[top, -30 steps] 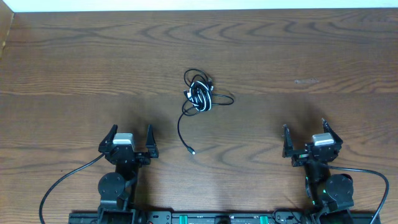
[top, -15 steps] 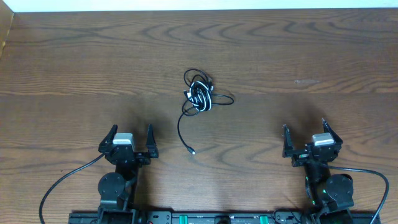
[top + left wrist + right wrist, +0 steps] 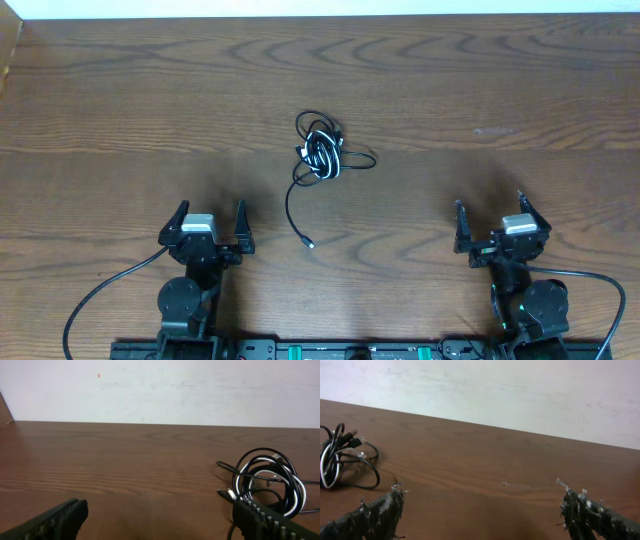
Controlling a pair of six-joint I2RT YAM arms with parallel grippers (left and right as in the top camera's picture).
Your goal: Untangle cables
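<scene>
Down at the near left of the tabletop [image 3: 500, 90]: the left gripper [image 3: 212, 206], spread wide open, holding nothing. Points toward the far wall, with the arm folded low behind it. Down at the near right: the right gripper [image 3: 489, 200], spread wide too, holding nothing, arm tucked in the same way. Both well apart from the cables [image 3: 320, 153].

In the middle of the tabletop, a bit to the left: the cables, bunched in a small knot, black loops wound with a white one. From the knot, one black tail [image 3: 288, 210] curling back toward the near edge, with a small plug [image 3: 310, 243] at its tip. Lies flat, touching no gripper. From the left wrist, off to the right side; from the right wrist, far off to the left.

Same as a second ago: no move by either arm, no change in the knot or the tail.
</scene>
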